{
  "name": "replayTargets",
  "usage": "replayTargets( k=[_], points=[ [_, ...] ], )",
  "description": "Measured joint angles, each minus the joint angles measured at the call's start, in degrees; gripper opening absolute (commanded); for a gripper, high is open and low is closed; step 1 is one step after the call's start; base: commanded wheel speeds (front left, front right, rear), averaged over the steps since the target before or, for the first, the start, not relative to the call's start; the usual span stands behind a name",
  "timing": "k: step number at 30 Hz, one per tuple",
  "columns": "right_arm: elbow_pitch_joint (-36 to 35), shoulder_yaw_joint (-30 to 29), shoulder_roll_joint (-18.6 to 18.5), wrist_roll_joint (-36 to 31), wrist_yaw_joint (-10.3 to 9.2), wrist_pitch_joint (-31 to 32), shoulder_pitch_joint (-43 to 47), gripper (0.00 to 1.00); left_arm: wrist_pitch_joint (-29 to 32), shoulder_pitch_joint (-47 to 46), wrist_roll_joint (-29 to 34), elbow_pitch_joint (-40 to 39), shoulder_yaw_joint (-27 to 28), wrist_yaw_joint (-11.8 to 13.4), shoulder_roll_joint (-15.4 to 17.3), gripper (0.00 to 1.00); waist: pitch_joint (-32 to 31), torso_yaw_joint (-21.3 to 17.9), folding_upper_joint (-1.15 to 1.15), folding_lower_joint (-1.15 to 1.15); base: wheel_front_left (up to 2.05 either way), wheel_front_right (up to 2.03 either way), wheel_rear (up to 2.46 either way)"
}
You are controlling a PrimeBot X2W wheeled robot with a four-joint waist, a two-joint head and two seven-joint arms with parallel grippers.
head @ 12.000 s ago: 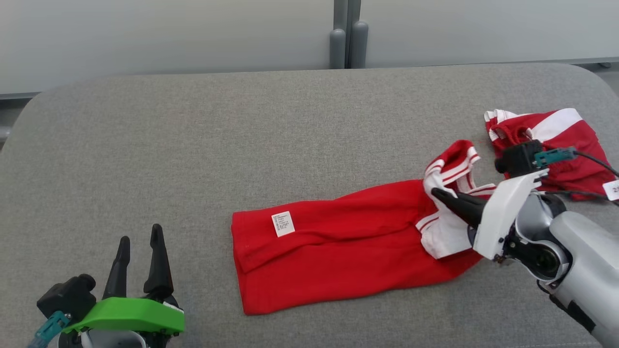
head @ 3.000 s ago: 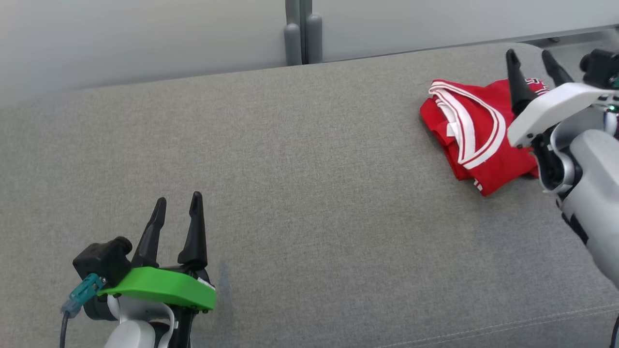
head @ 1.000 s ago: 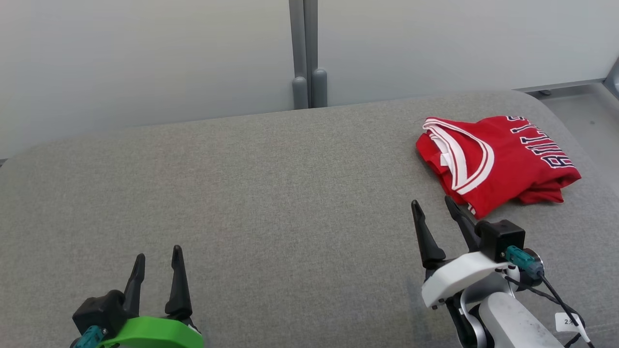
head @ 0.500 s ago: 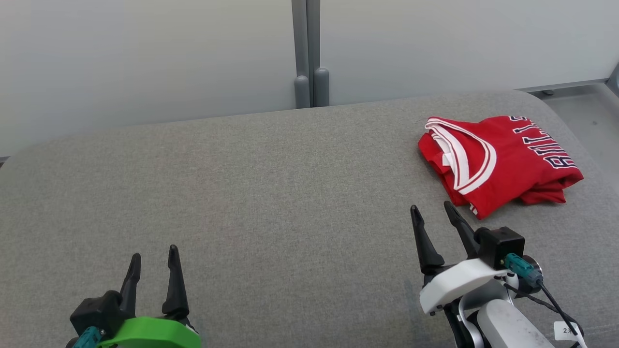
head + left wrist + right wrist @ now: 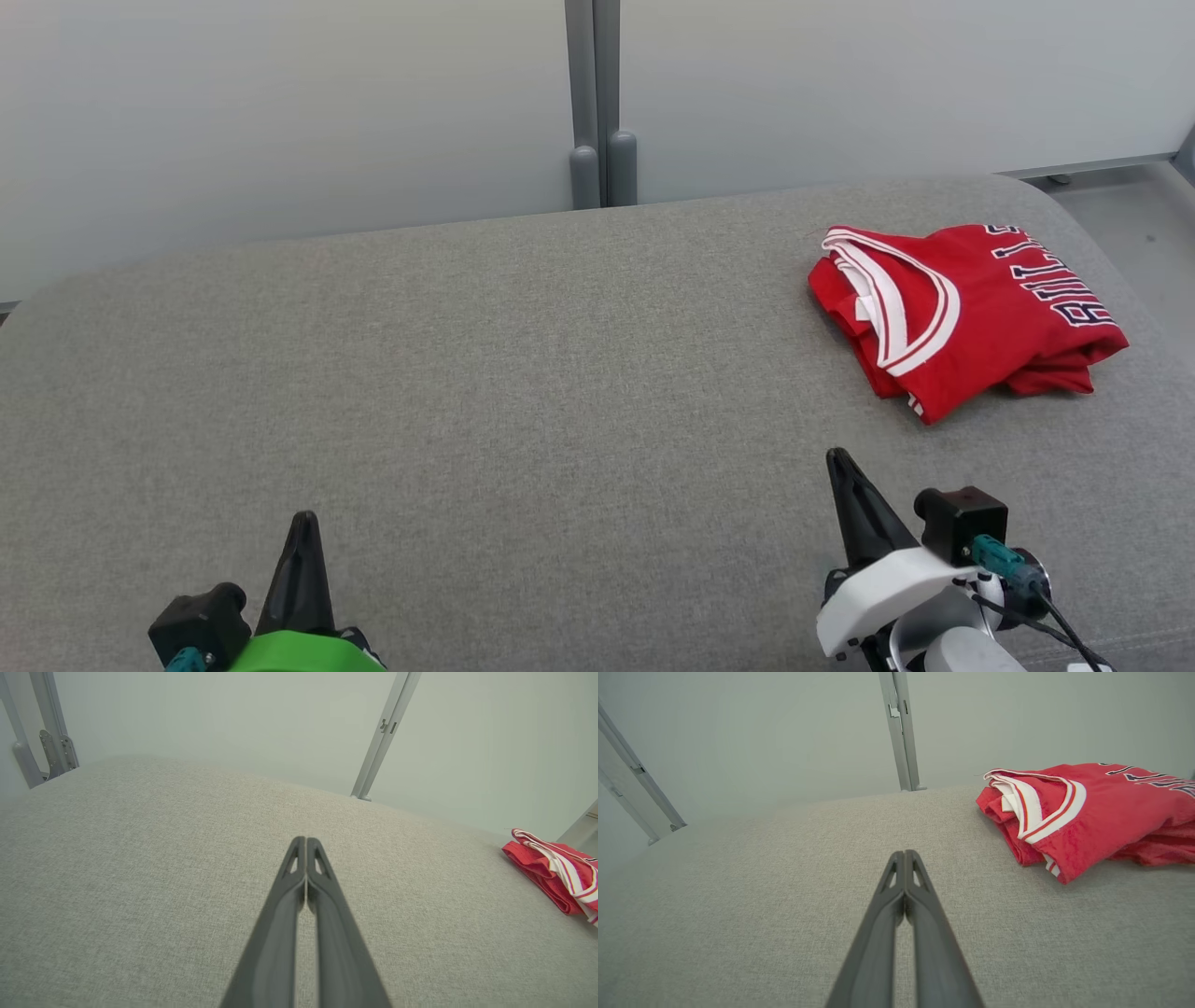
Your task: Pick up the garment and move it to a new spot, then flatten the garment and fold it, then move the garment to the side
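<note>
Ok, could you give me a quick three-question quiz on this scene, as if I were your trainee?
1. True or false: the left gripper holds the red garment.
2. The right gripper is: A open; B shut on nothing; C shut on the garment.
3. Fill in: on the grey cushion, the garment lies folded toward the robot's ___ side.
Key: 1 false; 2 B; 3 right.

We read dark, white-edged letters (image 5: 1050, 278) on the red garment (image 5: 971, 317), upper right of the head view: "BULL", then one more letter half hidden at the fold. In the right wrist view, upper right, they are too clipped to read.
</note>
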Motion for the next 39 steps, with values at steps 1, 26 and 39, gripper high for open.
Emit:
replayTargets(
  k=[1, 26, 39],
  points=[
    [0.0, -0.07, 0.0, 0.29, 0.07, 0.0, 0.37, 0.0, 0.01, 0.12, -0.31, 0.07, 0.01, -0.01, -0.01, 0.0, 0.02, 0.0, 0.0, 0.0, 0.0, 0.0, 0.0],
    [-1.41, -6.16, 0.76, 19.11, 3.01, 3.69, 0.59, 0.0, 4.11, -0.03, -16.92, 0.66, 2.35, -2.76, -0.02, 0.0, 1.01, 0.07, 0.0, 0.0, 0.0, 0.0, 0.0],
    [-1.53, -9.5, 0.7, 27.94, 4.52, 6.01, 0.56, 0.0, 6.49, -1.32, -24.77, 1.24, 3.81, -4.55, 0.03, 0.0, 1.44, 0.1, 0.0, 0.0, 0.0, 0.0, 0.0]
  ],
)
